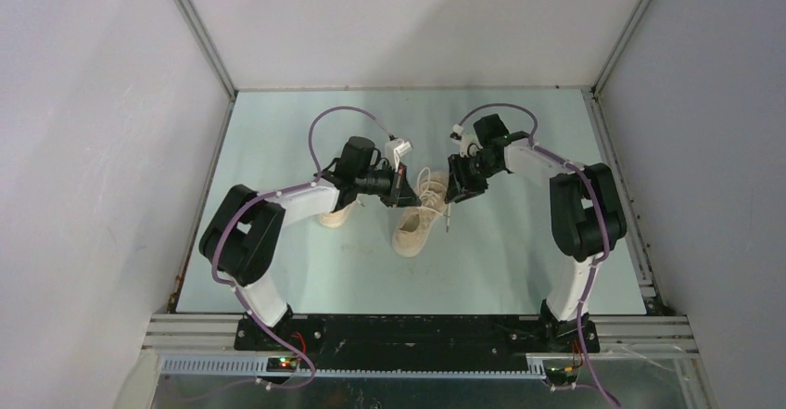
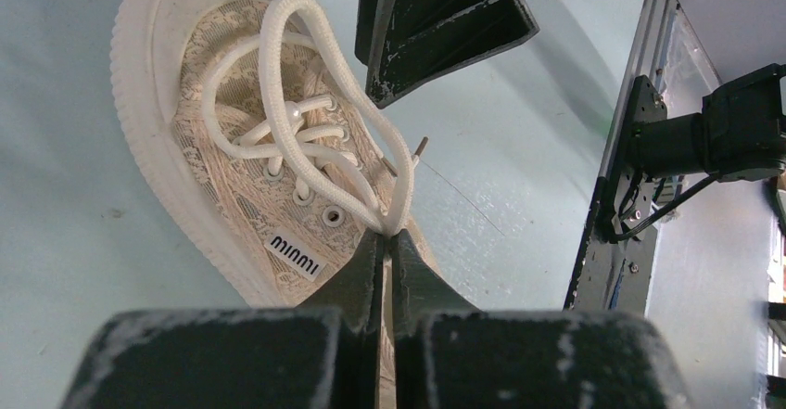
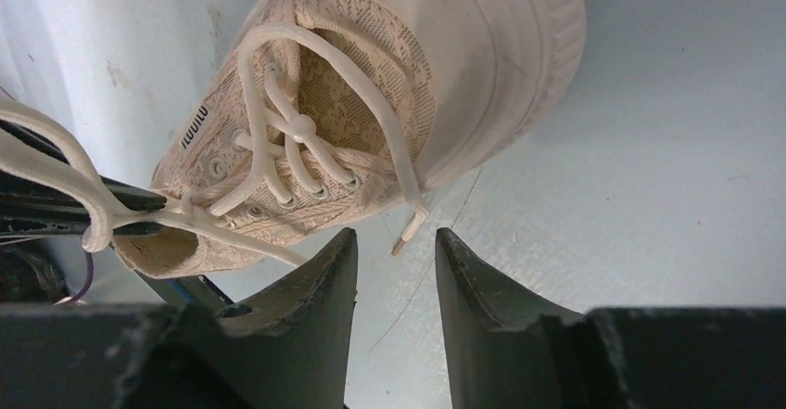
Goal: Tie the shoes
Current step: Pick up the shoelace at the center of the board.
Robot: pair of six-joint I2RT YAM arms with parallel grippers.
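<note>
Soft, even light from overhead fills the top view. The pale worktop [image 1: 500,270] shows no glare and only faint, diffuse shadows beneath the arms [image 1: 297,200], while the grey walls [image 1: 93,149] darken toward the corners. That view is too coarse for fine texture. Both wrist views are brighter and sharp on the shoe [image 2: 222,196] weave and the lace [image 2: 269,66]. The near jaws blur into dark masses along the bottom edge. The toe cap [image 3: 500,47] looks slightly washed out.

Pale-green table [image 1: 417,279] (white walls [image 1: 93,149] around)
</note>
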